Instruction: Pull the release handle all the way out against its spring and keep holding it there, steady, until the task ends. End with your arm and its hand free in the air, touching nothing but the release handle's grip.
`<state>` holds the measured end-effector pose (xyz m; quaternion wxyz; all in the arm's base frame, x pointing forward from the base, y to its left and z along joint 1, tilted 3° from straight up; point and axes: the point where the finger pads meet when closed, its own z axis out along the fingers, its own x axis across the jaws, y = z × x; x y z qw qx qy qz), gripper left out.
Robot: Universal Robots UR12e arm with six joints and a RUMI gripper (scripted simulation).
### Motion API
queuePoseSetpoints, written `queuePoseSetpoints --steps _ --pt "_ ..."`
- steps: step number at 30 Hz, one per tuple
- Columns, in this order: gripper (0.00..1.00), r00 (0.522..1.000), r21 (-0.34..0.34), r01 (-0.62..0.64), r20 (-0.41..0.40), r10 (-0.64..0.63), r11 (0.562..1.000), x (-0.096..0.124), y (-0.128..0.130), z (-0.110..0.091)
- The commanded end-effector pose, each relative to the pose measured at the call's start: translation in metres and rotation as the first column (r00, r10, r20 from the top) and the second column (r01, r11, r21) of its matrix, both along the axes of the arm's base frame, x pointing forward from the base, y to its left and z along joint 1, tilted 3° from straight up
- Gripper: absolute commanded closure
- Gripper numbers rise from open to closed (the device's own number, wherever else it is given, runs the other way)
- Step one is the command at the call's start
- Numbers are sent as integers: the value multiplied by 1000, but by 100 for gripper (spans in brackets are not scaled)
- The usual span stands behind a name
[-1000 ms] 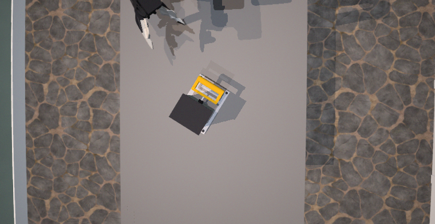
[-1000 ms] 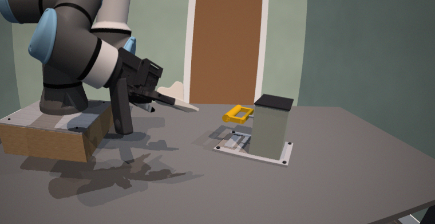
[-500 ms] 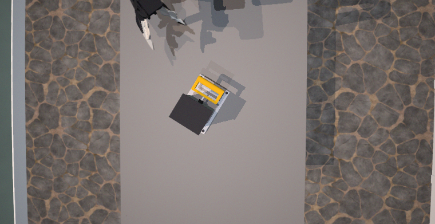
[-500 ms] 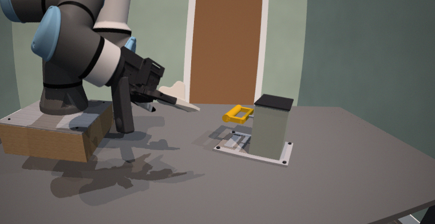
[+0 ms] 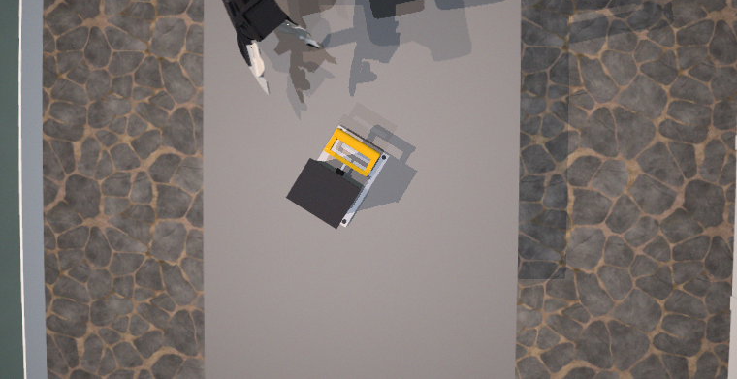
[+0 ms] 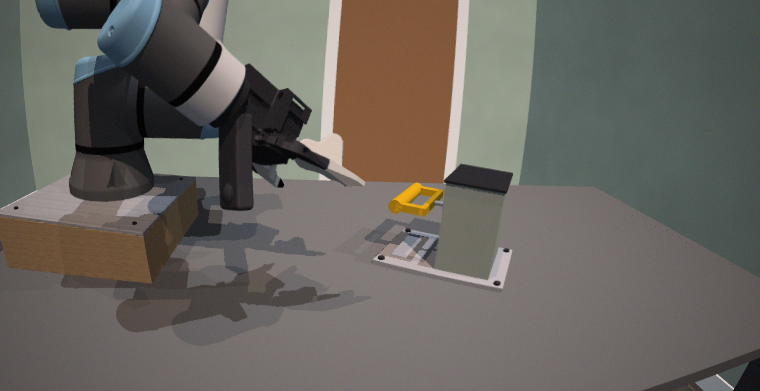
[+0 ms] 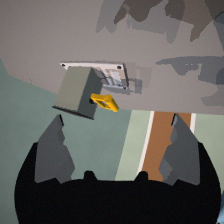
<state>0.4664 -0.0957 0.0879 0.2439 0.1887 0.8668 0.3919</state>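
The release handle (image 5: 357, 144) (image 6: 404, 200) (image 7: 106, 102) is a yellow rectangular loop. It sticks out on a short rod from a grey box housing with a black top (image 5: 322, 196) (image 6: 470, 223) (image 7: 75, 92), and it sits close to that housing. The housing stands on a light metal base plate (image 5: 367, 188) (image 6: 497, 272) in the middle of the table. My gripper (image 5: 291, 66) (image 6: 324, 178) (image 7: 116, 115) is open and empty. It hangs in the air up-left of the handle, well apart from it, with the fingers pointing toward it.
The arm's base stands on a wooden block (image 6: 79, 244) at the table's far end. The grey table (image 5: 361, 299) (image 6: 585, 308) is bordered by stone floor (image 5: 118, 170) on both long sides. A brown door (image 6: 398, 69) is in the wall behind.
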Motion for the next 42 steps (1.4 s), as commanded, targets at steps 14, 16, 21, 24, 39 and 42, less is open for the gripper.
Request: queuePoseSetpoints --steps 14,16,21,24,39,42 --pt "0 986 -179 -22 -165 -7 984 35 41 8" --pt "0 984 -196 -26 -179 -10 980 38 45 9" --pt "0 976 -245 -33 -217 -22 969 49 57 13" --pt "0 972 -260 -41 -235 -22 965 52 61 13" --pt "0 910 -448 -118 -406 -84 886 97 114 24" --pt "0 898 -472 -133 -430 -96 872 103 121 26"
